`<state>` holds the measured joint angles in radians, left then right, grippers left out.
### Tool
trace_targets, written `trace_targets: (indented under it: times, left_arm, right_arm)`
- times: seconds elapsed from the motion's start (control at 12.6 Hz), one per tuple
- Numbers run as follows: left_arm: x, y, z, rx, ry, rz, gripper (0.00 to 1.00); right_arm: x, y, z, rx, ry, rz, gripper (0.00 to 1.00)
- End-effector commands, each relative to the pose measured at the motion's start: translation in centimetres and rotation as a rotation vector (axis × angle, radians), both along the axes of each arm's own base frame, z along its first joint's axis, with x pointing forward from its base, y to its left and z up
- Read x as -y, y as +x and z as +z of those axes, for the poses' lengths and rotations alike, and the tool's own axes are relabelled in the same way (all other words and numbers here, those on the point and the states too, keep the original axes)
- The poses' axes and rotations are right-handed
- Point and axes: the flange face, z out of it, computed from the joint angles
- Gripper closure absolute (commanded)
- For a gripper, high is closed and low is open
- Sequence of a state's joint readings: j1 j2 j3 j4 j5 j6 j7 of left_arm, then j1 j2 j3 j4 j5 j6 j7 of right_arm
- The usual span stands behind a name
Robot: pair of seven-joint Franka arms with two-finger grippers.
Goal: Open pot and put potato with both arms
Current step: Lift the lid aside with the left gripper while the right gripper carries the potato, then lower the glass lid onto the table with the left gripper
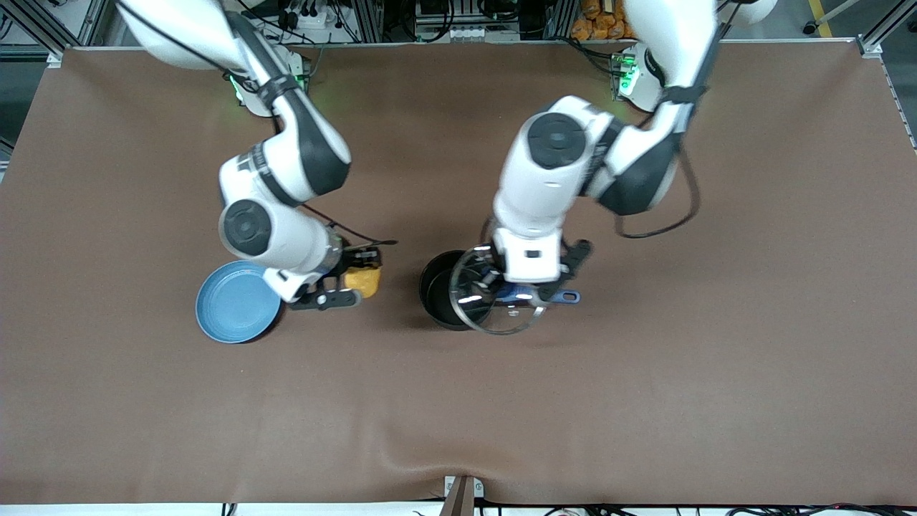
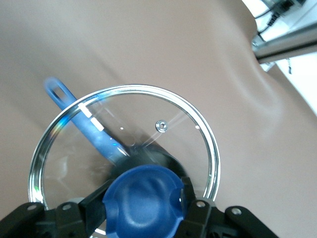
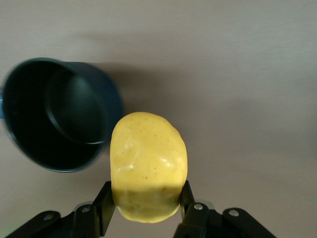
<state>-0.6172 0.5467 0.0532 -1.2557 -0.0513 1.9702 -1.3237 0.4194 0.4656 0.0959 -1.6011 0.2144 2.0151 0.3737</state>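
Observation:
The black pot (image 1: 438, 290) stands open at mid-table, its blue handle (image 1: 566, 296) pointing toward the left arm's end. My left gripper (image 1: 517, 285) is shut on the blue knob (image 2: 146, 201) of the glass lid (image 1: 501, 315) and holds it lifted over the pot's handle side. The handle (image 2: 64, 94) shows through the glass (image 2: 124, 134). My right gripper (image 1: 352, 278) is shut on the yellow potato (image 1: 365, 281), held over the table between the blue plate and the pot. In the right wrist view the potato (image 3: 148, 166) sits between the fingers and the open pot (image 3: 57, 114) lies beside it.
A flat blue plate (image 1: 233, 304) lies on the brown table cover toward the right arm's end, partly under the right arm. The cover has a raised fold (image 1: 458, 466) near the front edge.

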Motion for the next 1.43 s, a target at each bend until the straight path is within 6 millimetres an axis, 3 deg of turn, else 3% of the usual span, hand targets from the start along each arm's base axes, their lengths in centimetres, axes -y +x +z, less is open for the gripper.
trace_targets:
  times: [0.0,0.16,0.32,0.56,0.72,0.79,1.03,1.35]
  left_arm:
    - [-5.8,1.1,0.5,-0.082,0.022,-0.117,1.00]
    - [-9.8,2.3,0.9,-0.112,0.033,-0.168,1.00]
    - [-16.1,3.4,0.0,-0.153,0.008,-0.256,1.00]
    - [-23.0,4.5,-3.2,-0.195,0.013,-0.298,1.00]
    - [-25.7,4.5,-5.4,-0.199,0.019,-0.342,1.00]
    - [-28.2,4.9,-6.7,-0.192,0.020,-0.347,1.00]
    - [-32.0,3.5,-10.3,-0.161,0.024,-0.404,1.00]
    - [-34.5,1.0,-14.9,-0.105,0.043,-0.459,1.00]
  right_arm:
    - [-5.2,-2.1,1.6,0.069,0.018,-0.029,1.00]
    - [-7.5,-2.5,0.7,0.145,0.017,-0.019,1.00]
    - [-10.3,-3.2,-1.5,0.215,0.008,-0.014,1.00]
    - [-12.6,-3.4,-5.4,0.288,0.036,-0.022,1.00]
    - [-13.8,-3.7,-6.9,0.301,0.049,-0.015,1.00]
    - [-14.2,-3.8,-7.7,0.307,0.055,-0.013,1.00]
    - [-15.1,-4.0,-10.0,0.309,0.055,-0.001,1.00]
    - [-15.6,-4.3,-12.8,0.321,0.051,0.016,1.00]
